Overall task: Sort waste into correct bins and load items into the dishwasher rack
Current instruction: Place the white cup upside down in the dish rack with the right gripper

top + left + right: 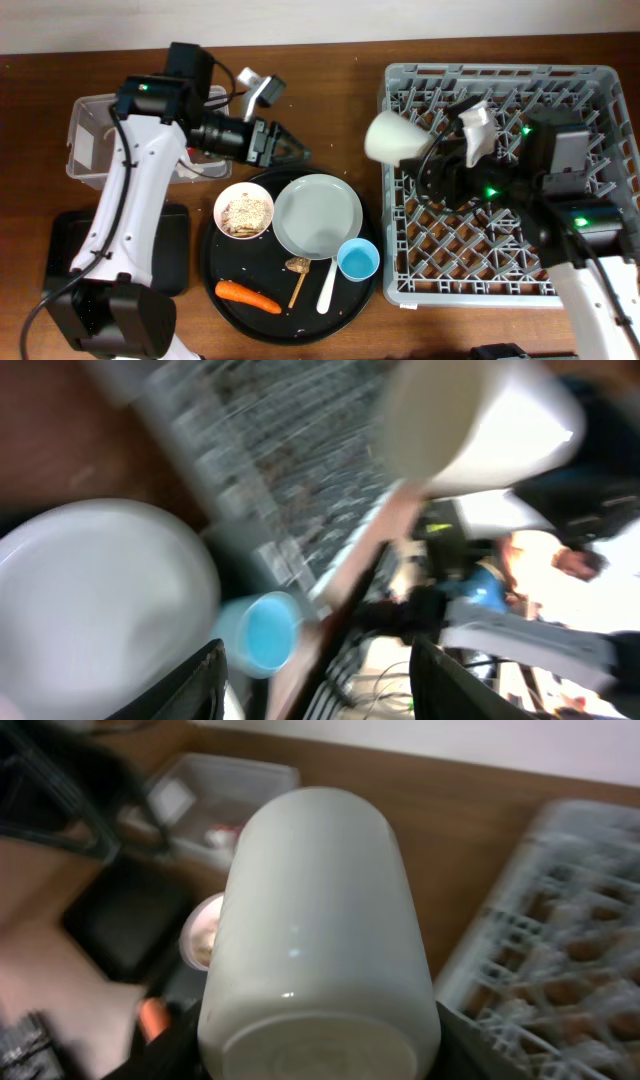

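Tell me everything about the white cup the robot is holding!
The small white cup is plain, smooth and a bit shiny, with no handle showing. The right hand grips it near its flat bottom. It is tipped sideways in the air, its mouth pointing away from the hand, above the left edge of the grey dishwasher rack. Nothing else touches it.

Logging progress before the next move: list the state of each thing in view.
White cup: held in the right jaws, tipped sideways.
Left jaws: open, empty.
Blue cup: upright, empty.
Plate: flat, empty.
Bowl: holds scraps.
Carrot: lying on the round tray.
Rack: no dishes seen inside.
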`<state>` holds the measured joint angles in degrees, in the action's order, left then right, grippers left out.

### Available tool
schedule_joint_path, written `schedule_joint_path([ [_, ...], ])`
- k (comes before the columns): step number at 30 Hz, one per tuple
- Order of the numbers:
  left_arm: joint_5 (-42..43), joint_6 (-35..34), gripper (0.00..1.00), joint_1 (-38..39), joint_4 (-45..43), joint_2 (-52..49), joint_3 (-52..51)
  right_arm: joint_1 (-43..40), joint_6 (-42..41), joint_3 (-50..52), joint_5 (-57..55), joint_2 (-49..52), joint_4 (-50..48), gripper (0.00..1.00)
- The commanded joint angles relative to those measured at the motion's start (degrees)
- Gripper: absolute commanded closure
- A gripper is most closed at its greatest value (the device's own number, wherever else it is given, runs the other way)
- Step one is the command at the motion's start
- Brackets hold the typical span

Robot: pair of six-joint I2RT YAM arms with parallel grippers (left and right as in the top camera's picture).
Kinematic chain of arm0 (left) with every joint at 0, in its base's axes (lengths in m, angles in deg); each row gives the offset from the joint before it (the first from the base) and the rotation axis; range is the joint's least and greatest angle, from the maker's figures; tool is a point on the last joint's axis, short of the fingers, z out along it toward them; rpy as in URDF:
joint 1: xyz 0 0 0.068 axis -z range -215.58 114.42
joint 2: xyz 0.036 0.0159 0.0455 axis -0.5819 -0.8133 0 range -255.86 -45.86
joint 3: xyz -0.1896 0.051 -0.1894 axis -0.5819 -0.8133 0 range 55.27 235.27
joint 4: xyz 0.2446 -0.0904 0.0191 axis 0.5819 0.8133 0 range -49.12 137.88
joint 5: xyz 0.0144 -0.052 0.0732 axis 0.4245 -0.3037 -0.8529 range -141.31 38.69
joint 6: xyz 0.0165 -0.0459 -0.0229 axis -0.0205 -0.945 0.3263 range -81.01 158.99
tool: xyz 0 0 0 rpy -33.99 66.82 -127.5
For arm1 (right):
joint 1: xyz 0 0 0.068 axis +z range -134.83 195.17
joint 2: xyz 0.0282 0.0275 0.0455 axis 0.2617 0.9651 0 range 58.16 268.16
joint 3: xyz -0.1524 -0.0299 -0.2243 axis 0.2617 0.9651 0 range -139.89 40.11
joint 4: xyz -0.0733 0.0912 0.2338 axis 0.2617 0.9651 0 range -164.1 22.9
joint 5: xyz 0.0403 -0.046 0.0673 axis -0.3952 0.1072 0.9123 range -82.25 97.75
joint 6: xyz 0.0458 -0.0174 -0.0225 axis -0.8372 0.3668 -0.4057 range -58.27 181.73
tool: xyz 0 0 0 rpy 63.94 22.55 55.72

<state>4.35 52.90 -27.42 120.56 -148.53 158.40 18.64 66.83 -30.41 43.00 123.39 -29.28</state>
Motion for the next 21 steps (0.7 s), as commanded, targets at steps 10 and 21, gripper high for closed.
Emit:
schedule_joint_path([
  [10, -45.55, -11.65, 0.42, -1.75, 5.46, -0.39, 1.05, -8.26, -6.91, -18.12, -38.75, 0.31, 21.33, 0.65],
  [21, -59.98, -25.27, 0.37, -4.57, 8.31, -0.39, 1.05, -34.51, -7.78, -18.12, -38.99, 9.99, 24.44, 0.69],
])
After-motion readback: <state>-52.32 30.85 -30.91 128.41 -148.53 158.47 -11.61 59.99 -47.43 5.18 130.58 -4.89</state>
